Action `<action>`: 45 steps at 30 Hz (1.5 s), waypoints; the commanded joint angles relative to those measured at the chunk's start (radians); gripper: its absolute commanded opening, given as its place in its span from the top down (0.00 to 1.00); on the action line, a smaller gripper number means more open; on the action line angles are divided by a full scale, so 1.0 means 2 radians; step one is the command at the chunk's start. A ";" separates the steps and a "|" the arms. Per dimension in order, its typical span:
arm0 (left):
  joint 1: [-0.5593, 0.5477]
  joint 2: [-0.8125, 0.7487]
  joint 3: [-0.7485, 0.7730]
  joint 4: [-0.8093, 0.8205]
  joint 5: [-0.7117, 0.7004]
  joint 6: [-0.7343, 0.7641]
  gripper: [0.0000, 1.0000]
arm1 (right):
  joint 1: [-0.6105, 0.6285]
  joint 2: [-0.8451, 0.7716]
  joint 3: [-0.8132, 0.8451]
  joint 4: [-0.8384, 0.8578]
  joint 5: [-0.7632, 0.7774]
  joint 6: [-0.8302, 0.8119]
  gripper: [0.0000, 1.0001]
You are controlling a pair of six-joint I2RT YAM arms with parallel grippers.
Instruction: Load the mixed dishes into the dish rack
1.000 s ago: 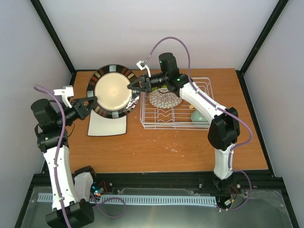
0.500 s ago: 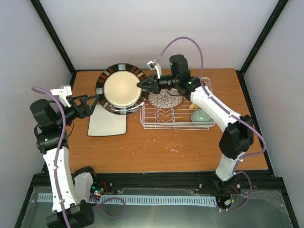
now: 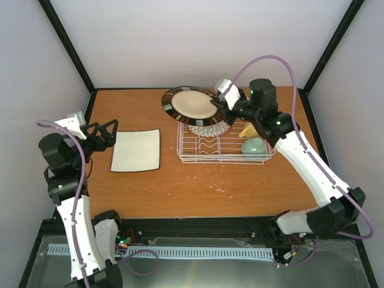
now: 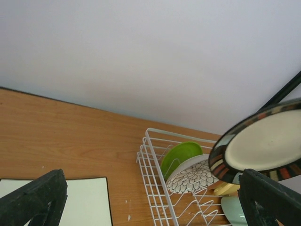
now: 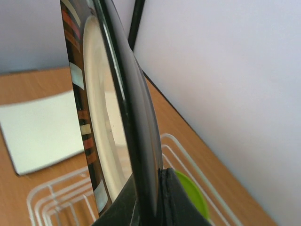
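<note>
Top external: right claw (image 3: 217, 103) grips one cream plate (image 3: 191, 103) over one rack (image 3: 228, 160); left claw (image 3: 102, 128) gapes near one square plate (image 3: 137, 150).

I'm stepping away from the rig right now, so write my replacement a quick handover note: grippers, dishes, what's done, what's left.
Left gripper: open, empty, by the left edge of the square plate.
Right gripper: shut on the rim of the cream plate, holding it in the air over the far-left corner of the rack.
In the rack: green plate, floral plate, mug, bowl.
The square plate lies flat on the table, left of the rack.
Done: four dishes racked.
Left: slot the cream plate, then load the square plate.
</note>
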 commanded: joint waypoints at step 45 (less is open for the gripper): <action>-0.001 0.000 -0.085 0.025 -0.050 0.031 0.00 | -0.001 -0.025 -0.169 0.089 0.119 -0.217 0.97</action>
